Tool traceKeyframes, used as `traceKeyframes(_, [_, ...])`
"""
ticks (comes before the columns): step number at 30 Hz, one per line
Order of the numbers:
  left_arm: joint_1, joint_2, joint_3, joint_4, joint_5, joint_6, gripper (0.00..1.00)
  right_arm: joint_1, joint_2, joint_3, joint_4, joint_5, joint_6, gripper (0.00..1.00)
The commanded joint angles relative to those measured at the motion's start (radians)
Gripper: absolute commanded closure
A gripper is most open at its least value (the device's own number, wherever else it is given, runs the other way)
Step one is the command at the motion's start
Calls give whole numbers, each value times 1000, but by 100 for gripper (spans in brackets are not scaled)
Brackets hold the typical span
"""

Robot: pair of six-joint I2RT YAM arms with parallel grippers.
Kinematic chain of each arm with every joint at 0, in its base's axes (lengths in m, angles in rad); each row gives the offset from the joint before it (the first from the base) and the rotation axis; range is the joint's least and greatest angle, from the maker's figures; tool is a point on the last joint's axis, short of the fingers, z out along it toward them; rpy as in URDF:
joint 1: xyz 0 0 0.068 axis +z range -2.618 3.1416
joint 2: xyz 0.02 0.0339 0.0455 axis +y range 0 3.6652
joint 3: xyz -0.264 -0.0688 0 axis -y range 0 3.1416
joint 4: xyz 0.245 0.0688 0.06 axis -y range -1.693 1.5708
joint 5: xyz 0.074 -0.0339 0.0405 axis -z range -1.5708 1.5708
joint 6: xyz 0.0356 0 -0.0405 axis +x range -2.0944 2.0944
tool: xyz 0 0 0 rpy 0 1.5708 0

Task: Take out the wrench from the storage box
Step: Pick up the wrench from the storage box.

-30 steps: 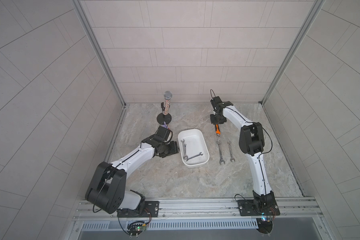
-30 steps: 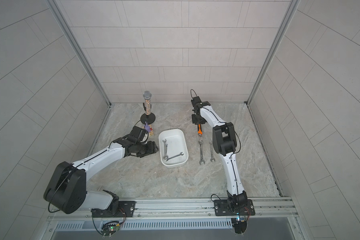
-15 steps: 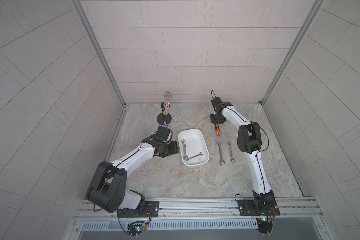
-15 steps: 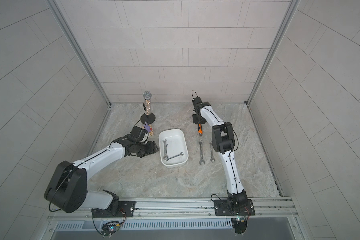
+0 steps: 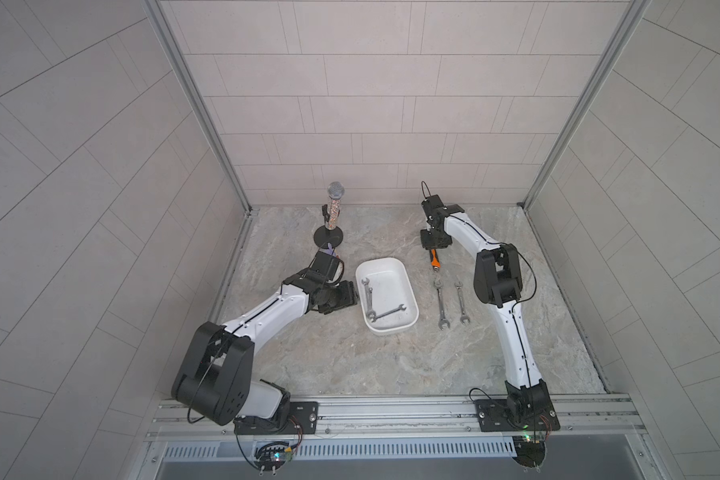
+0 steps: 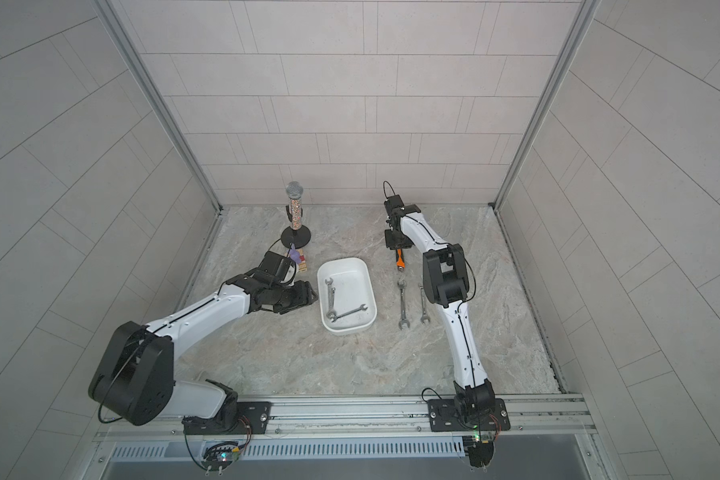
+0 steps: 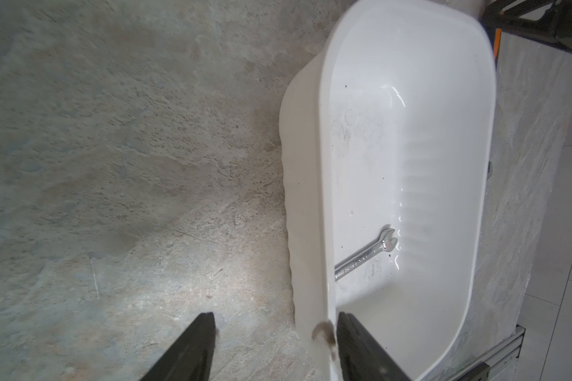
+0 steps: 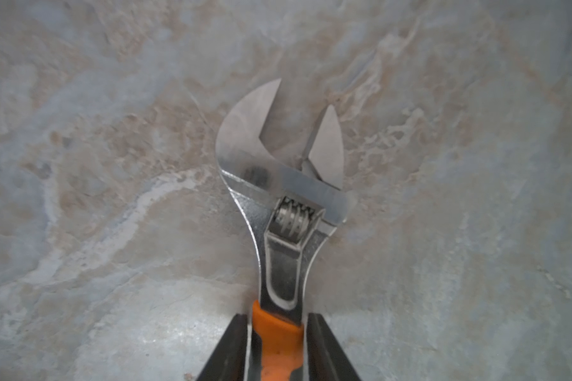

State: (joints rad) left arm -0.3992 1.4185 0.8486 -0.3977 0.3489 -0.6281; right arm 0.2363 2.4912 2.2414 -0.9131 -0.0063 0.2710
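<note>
I have the left gripper (image 7: 276, 316) spread astride the wall of the storage box (image 7: 322, 198), two wrenches (image 5: 387, 312) inside just beyond it, while the right gripper (image 8: 277, 316) flanks an orange-handled wrench (image 8: 288, 264) on the tabletop (image 8: 113, 165), grip impossible to tell.

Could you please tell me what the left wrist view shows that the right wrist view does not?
Only the left wrist view: the white storage box, one slim steel wrench lying inside it, and the left gripper, open, its fingers astride the box's wall.
Only the right wrist view: the adjustable wrench with its steel head, orange handle between the fingers of the right gripper; whether they clamp it is unclear.
Both: the marbled tabletop; the dark shape and orange sliver in the left wrist picture's corner are probably that gripper and handle.
</note>
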Motion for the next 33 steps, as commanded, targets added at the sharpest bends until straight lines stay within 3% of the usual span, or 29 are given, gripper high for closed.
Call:
traceKeyframes(1, [8,-2,2,13,12,11,34,-5,-17,31,-39,14,0,57])
traceKeyframes(5, [8,-16,0,13,10,9,33,-5,-57,41,-100,27,5,56])
traceKeyframes(8, [8,-28,2,-12,6,9,33,11,-178,-22,-107,27,22,56])
traceKeyframes(13, [8,-60,-24,-23,3,-5,35,129,-510,-380,39,23,77,57])
traceKeyframes(17, [8,-85,-40,-22,8,-11,36,282,-630,-546,92,27,130,59])
traceKeyframes(24, [7,-96,-46,13,36,-22,36,531,-554,-622,203,-1,244,60])
traceKeyframes(33, [7,-103,-49,5,23,-16,36,571,-349,-515,202,-120,212,59])
